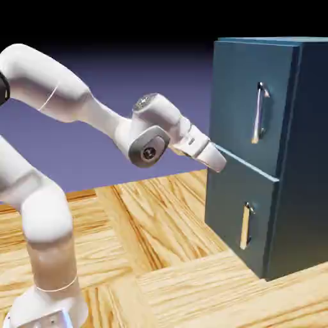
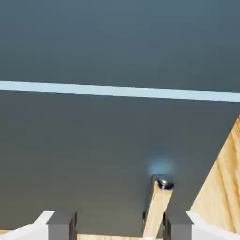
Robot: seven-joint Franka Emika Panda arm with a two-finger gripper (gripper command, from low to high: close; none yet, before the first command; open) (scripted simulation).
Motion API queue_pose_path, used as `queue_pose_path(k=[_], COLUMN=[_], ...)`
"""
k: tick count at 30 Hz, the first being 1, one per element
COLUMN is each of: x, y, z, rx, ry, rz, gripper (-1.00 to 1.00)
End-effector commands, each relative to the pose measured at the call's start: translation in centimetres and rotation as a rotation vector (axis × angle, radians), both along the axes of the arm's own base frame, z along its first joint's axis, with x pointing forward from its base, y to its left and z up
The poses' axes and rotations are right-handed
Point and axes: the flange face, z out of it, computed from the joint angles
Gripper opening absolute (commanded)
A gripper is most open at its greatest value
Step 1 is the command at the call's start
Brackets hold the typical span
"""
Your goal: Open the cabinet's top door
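The cabinet [image 1: 306, 160] stands upright on the counter [image 1: 173, 262], both front panels facing the robot arm [image 1: 102, 122]. Its upper front panel is the top door [image 1: 234, 83], which looks closed; the lower panel [image 1: 224, 198] sits beneath. The jaws [image 2: 120, 226] are spread apart and grip nothing, pitched downward in front of the cabinet, near the pale blue seam [image 1: 246, 161] between its panels. That low, spread pose seems to suit an approach, but the vertical silver handle [image 1: 258, 115] is higher on the cabinet's front, so the jaws probably need to rise and straddle it before pulling. The gold-toned handle [image 2: 157, 211] on the cabinet's lower front could be caught by mistake.

The cabinet's panels are flat, smooth, dark teal-blue slabs. The silver bar is slim and glossy, the lower one square-edged with a shiny mount. The counter has streaky blond wood grain in parquet blocks.
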Motion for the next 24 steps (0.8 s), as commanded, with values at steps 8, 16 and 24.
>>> queue_pose_path(k=[8, 16, 24], x=[0.2, 0.0, -0.4], y=[2.0, 3.3, 3.8], z=[3.1, 5.5, 7.2], rx=[-0.297, -0.614, -0.949], ry=[-0.071, -0.146, -0.214], rz=[0.274, 0.513, 0.714], gripper=[0.0, 0.0, 0.0])
